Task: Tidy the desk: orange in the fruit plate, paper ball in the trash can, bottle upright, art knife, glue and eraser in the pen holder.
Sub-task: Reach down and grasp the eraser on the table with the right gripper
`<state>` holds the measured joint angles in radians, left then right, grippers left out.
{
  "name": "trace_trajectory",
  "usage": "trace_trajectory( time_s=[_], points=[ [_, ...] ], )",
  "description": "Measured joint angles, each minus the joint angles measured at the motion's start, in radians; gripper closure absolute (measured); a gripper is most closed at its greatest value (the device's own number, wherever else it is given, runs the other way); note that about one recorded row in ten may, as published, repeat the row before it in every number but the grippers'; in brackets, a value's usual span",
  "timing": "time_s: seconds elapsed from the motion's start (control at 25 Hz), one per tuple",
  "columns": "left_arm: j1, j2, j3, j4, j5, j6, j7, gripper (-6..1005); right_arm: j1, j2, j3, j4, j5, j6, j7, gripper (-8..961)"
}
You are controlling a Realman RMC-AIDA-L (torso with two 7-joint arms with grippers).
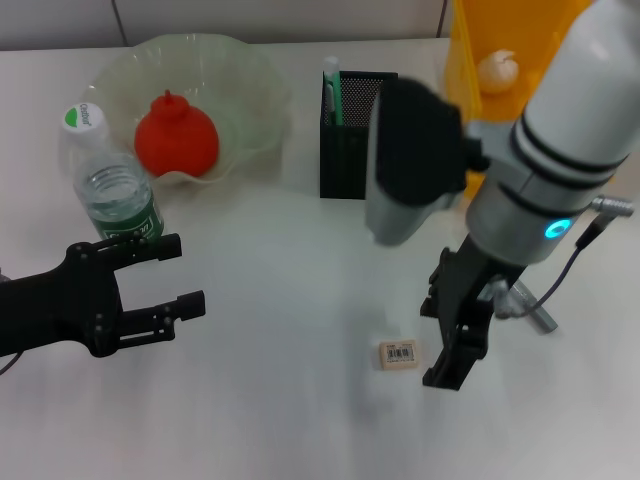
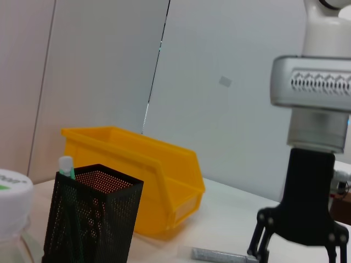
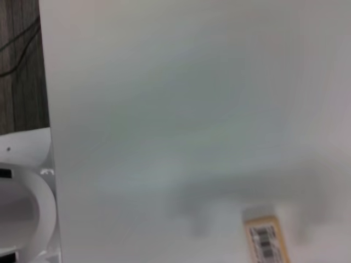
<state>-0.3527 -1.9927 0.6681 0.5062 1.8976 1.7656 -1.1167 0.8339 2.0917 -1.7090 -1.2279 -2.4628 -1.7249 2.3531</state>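
- fruit plate (image 1: 255, 95) at back left of desk (image 1: 280, 400), orange (image 1: 176, 137) in it
- bottle (image 1: 108, 180) upright, just in front-left of plate
- pen holder (image 1: 345, 135) back centre, right of plate; glue (image 1: 332, 88) stands in it
- trash can (image 1: 470, 60) back right, paper ball (image 1: 497, 70) in it
- eraser (image 1: 399, 354) flat on desk, front centre
- art knife (image 1: 530, 308) on desk, right of eraser, partly hidden by right arm
- left gripper (image 1: 165, 275) front left, below bottle
- right gripper (image 1: 455, 350) just right of eraser

The white screw cap of the clear plastic water bottle (image 1: 84, 118) carries green lettering, too small to read with certainty. The bottle's green wrap-around label (image 1: 127, 222) shows white print, illegible. The small beige rectangular eraser (image 1: 399, 355) bears a black barcode sticker; its digits cannot be read.
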Motion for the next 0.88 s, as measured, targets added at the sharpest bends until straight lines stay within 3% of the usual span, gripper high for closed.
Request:
trace_trajectory(
  time_s=[0.32, 0.8, 0.88],
  points=[
    [0.000, 0.000, -0.001, 0.000, 0.000, -0.002, 0.000, 202, -0.001, 0.001, -0.179, 0.018, 0.009, 0.138, 0.085, 165],
    [0.004, 0.000, -0.001, 0.000, 0.000, -0.002, 0.000, 202, 0.008, 0.001, -0.267, 0.075, 0.010, 0.268, 0.120, 277],
    [0.004, 0.000, -0.001, 0.000, 0.000, -0.002, 0.000, 202, 0.008, 0.001, -0.275, 0.077, 0.010, 0.277, 0.121, 333]
  ],
)
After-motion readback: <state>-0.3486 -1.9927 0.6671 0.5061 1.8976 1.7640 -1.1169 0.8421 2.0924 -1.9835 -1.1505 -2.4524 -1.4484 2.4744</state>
